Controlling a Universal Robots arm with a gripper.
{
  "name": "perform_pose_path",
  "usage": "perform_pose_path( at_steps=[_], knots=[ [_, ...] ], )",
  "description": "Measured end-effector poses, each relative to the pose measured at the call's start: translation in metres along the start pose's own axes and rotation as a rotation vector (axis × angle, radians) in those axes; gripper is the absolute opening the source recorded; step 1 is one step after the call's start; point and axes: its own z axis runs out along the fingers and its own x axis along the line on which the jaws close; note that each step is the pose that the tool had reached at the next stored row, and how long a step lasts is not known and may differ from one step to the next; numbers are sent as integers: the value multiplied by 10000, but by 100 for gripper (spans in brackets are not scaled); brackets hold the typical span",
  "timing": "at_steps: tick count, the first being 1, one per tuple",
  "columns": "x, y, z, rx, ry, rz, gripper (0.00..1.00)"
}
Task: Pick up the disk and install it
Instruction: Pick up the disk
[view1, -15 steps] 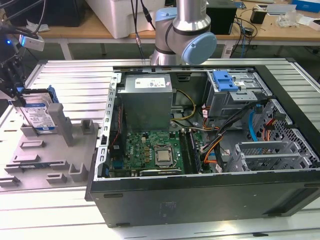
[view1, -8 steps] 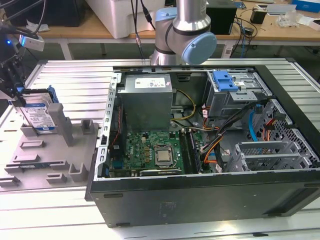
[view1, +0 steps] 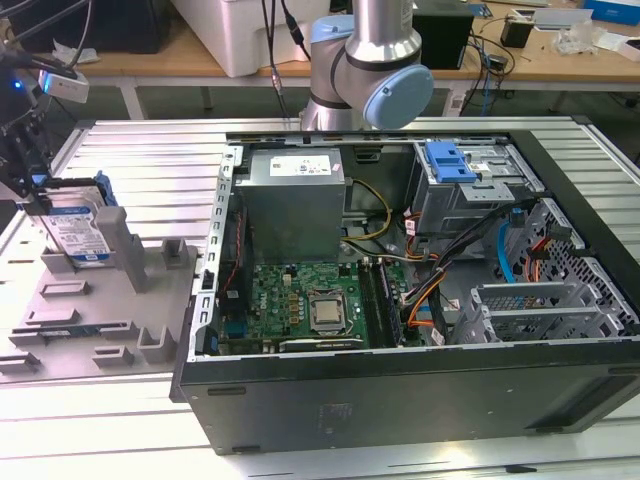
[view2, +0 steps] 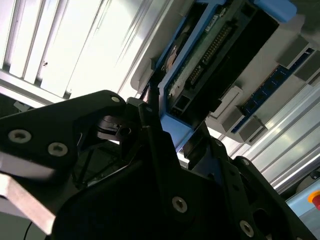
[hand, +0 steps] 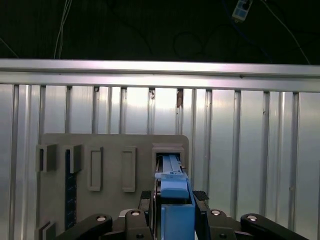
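Note:
The disk (view1: 78, 230) stands on edge in a slot of the grey fixture tray (view1: 100, 320) at the exterior view's left, its white-and-blue label facing the camera and its blue carrier bracket around it. My gripper (view1: 35, 185) sits over its upper end. In the first wrist view my gripper (hand: 175, 197) has a black finger against each side of the blue-framed disk (hand: 171, 167), whose far end meets the tray's slot (hand: 167, 150). The second wrist view shows the disk's circuit-board side (view2: 210, 55) with the fingers (view2: 150, 120) closed on the bracket.
An open computer case (view1: 400, 390) lies on the slatted aluminium table at the exterior view's right, with a motherboard (view1: 310, 305), cables and a grey drive cage with a blue latch (view1: 465, 180). The arm's base (view1: 365, 60) stands behind it. The tray (hand: 110, 145) has other empty slots.

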Motion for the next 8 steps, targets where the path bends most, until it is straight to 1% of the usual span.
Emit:
perform_pose_path(
  at_steps=[2, 3, 4, 8],
  knots=[
    [0, 0, 2, -1, 19, 1, 43],
    [0, 0, 3, -1, 37, 0, 36],
    [0, 0, 4, -3, 55, 1, 36],
    [0, 0, 6, -3, 86, 2, 36]
  ],
)
